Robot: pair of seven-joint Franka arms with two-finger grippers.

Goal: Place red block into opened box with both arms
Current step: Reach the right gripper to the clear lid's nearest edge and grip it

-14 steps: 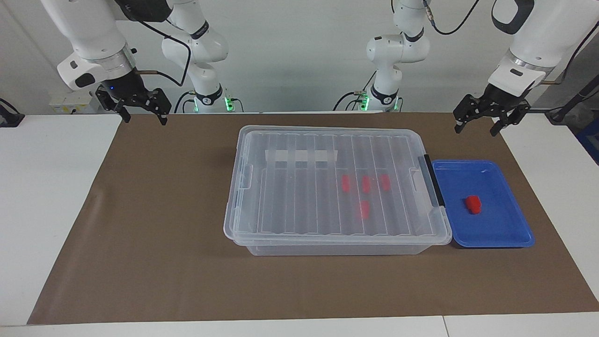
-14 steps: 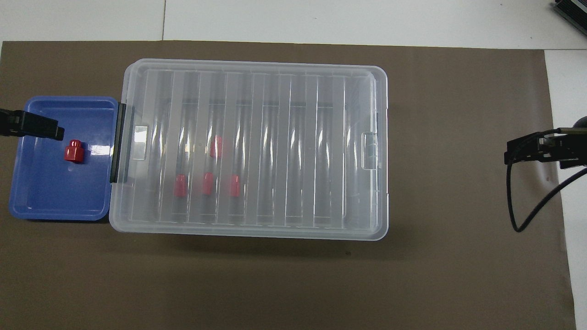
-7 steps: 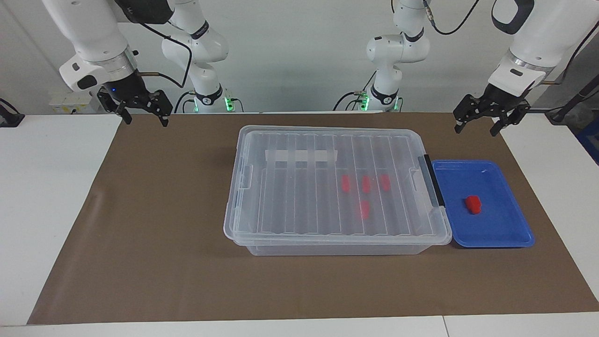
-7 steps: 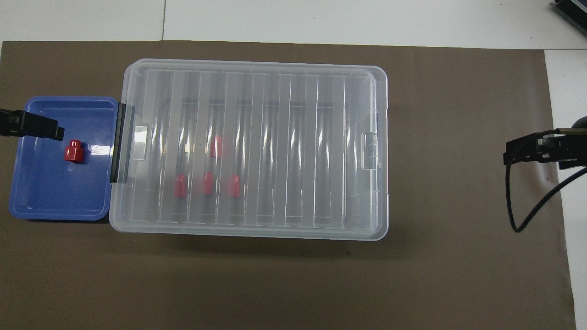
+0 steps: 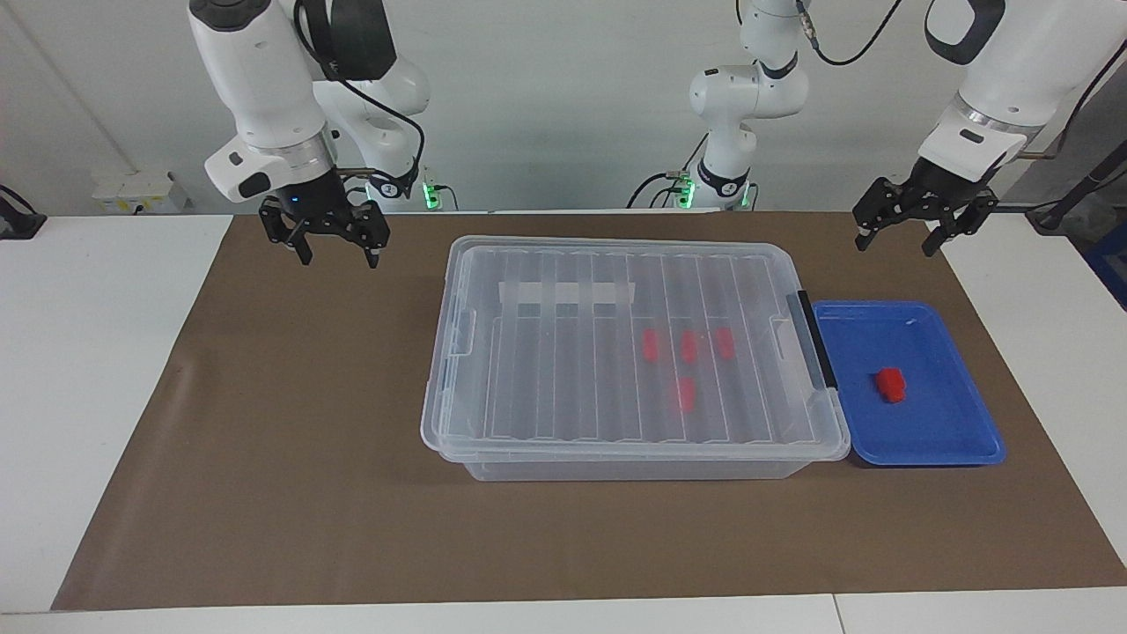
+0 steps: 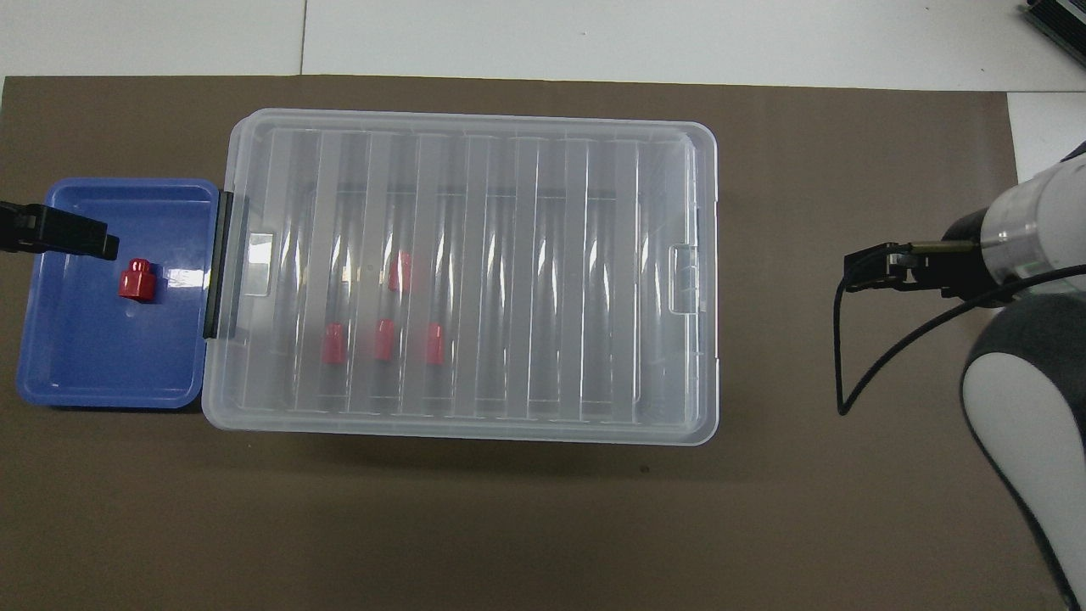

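A red block [image 5: 890, 385] [image 6: 136, 280] lies alone in the shallow blue tray [image 5: 951, 445]. The clear box [image 5: 616, 468] [image 6: 475, 119] stands beside the tray with its ribbed lid [image 5: 563, 352] lying flat on it. A black latch [image 5: 811, 339] sits at the tray end. Several red blocks [image 5: 687, 348] show through the lid. My left gripper [image 5: 894, 248] [image 6: 59, 236] hangs open and empty in the air by the tray. My right gripper [image 5: 339, 260] [image 6: 870, 270] hangs open and empty over the brown mat, off the box's other end.
A brown mat [image 5: 308, 458] covers the middle of the white table [image 5: 88, 352]. The box and the tray butt against each other. A black cable [image 6: 857, 373] loops down from the right wrist.
The right arm has swung in from the mat's edge toward the box, and its gripper now hangs closer to the box's end and slightly lower. The left arm has not moved.
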